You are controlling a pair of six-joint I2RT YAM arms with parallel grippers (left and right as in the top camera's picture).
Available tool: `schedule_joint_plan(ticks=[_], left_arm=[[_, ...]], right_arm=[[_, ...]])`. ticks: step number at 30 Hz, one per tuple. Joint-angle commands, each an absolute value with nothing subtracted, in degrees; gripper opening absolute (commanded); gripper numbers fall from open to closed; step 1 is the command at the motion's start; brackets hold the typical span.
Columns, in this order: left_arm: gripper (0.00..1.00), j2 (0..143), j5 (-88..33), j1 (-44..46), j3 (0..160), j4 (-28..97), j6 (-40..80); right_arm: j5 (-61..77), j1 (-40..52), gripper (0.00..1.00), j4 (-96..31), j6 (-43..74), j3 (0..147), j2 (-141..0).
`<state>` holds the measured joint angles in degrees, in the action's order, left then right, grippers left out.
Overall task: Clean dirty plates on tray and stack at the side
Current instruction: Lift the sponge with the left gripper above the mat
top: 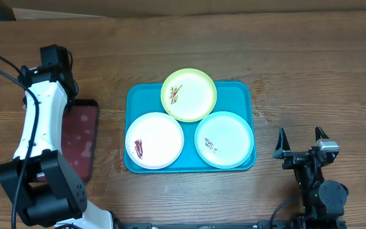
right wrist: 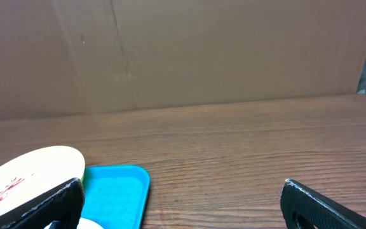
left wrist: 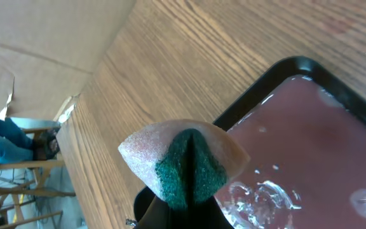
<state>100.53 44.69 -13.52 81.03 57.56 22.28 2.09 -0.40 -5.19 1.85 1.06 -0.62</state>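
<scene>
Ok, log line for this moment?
left gripper: shut on sponge by red tray | right gripper: open, empty | plates: three smeared on tray, unstacked

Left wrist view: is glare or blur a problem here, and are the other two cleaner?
Left wrist: white glare patches on the glossy dark red tray, and the close sponge is slightly soft. Overhead: even light, faint shadows, white plate sharp. Right wrist: yellow-green plate washed out to cream, fingers underexposed.
</scene>
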Motion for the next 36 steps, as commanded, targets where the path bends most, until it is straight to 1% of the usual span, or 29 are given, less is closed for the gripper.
schedule_joint_plan(ticks=[1, 17, 28, 30, 33, 36], left_arm=[[0.04, 100.12, 46.94, -13.3, 81.3, 57.25, 21.78], [0.04, 99.59, 46.98, -13.3, 82.7, 57.14, 20.56], [0.04, 97.01, 46.81, -13.3, 90.0, 57.78, 20.6], [0.04, 96.55, 45.5, -13.32, 91.42, 57.78, 20.82], [0.04, 96.18, 39.88, -13.45, 91.46, 57.65, 22.65], [0.04, 97.47, 32.23, -13.58, 85.84, 55.61, 27.94]], right_arm=[[1.54, -0.71, 1.0, -4.82, 1.67, 0.47, -0.16], [1.54, -0.71, 1.0, -4.82, 1.67, 0.47, -0.16], [1.54, -0.71, 1.0, -4.82, 1.67, 0.47, -0.16], [1.54, -0.71, 1.0, -4.82, 1.67, 0.47, -0.16], [1.54, -0.71, 1.0, -4.82, 1.67, 0.47, -0.16], [1.54, -0.71, 1.0, -4.82, 1.67, 0.47, -0.16]])
